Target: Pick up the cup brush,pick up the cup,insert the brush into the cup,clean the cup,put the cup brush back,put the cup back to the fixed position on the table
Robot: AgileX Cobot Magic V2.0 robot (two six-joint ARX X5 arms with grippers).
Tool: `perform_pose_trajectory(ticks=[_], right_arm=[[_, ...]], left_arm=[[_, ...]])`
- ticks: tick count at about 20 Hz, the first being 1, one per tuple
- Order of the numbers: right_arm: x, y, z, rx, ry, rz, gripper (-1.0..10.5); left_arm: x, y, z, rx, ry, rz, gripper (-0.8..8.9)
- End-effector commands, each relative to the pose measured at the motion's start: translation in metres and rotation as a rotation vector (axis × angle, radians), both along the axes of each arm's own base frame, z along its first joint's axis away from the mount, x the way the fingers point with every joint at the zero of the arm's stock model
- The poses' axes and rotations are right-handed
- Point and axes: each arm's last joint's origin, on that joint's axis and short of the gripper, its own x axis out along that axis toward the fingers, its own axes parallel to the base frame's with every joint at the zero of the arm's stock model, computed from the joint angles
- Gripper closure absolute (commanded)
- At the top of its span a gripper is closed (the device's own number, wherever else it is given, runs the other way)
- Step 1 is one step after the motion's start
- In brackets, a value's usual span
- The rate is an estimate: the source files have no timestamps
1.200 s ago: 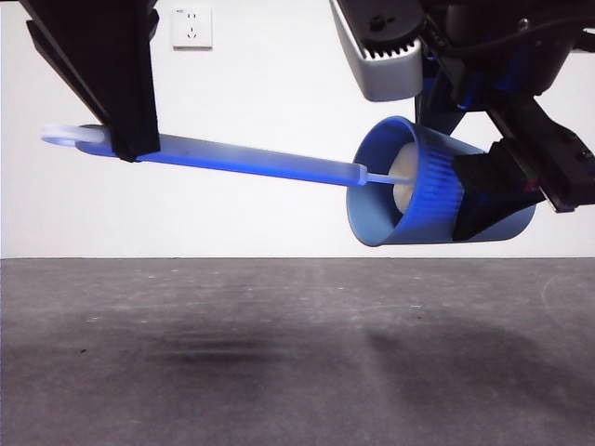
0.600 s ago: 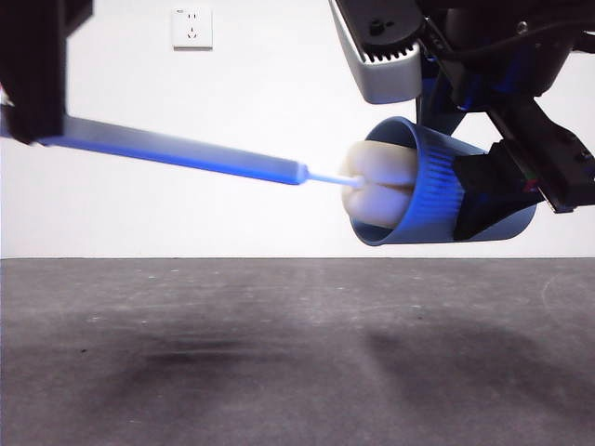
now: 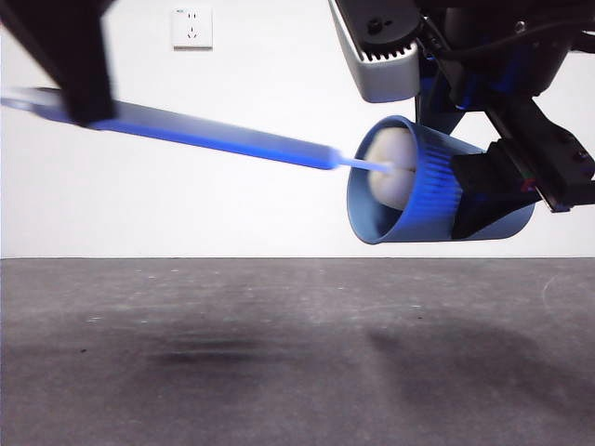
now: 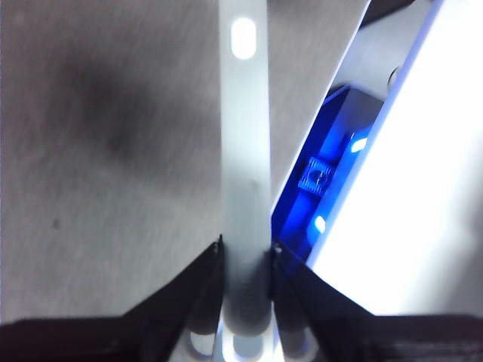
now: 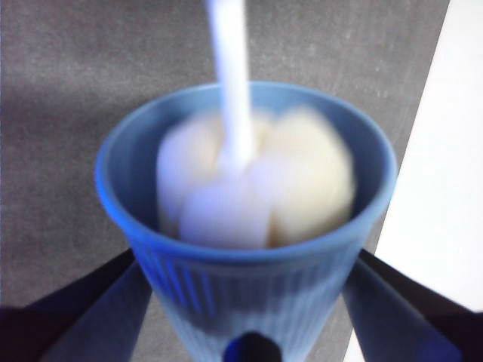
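Front: right pincer is gripping the cup on its side above the bench, sponge sitting in its mouth | Left wrist: left pincer is clamping the brush handle | Right wrist: sponge head is filling the cup, jaws hugging its ribbed wall.

— Where does the front camera sit?
— Low, level with the table, facing a white wall.
— And the wrist cameras?
— The left looks close along the brush handle; the right peers straight into the cup.
— Shared?
— Brush and table.
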Motion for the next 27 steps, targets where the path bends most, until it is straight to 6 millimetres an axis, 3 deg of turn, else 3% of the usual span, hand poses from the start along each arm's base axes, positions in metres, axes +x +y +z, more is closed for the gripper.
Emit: perform_pose_trajectory(ticks=[1,8,12,17,22,27], right_arm=[[0.0,0.002,0.001,0.023,0.001,-0.001,9.6],[0.0,0.002,0.001,0.033,0.011,0.009,9.6],[0.0,0.002,0.001,0.032,0.011,0.007,9.6],[0.0,0.002,0.001,0.052,0.011,-0.01,9.6],[0.0,0.002,0.001,0.119,0.014,-0.064,9.6],[0.0,0.0,0.006,0.198,-0.011,-0.13,9.6]], left_arm=[[0.007,-0.01,-0.007,-0.02,0.001,-0.007,8.22],[0.023,-0.032,-0.027,-0.024,0.024,-0.013,8.22],[0.022,-0.031,-0.029,-0.003,0.036,-0.008,8.22],[0.007,-0.008,-0.019,0.121,0.063,0.013,8.22],[-0.018,0.026,0.01,0.102,0.003,0.073,8.22],[-0.042,0.057,0.027,0.098,-0.021,0.148,8.22]])
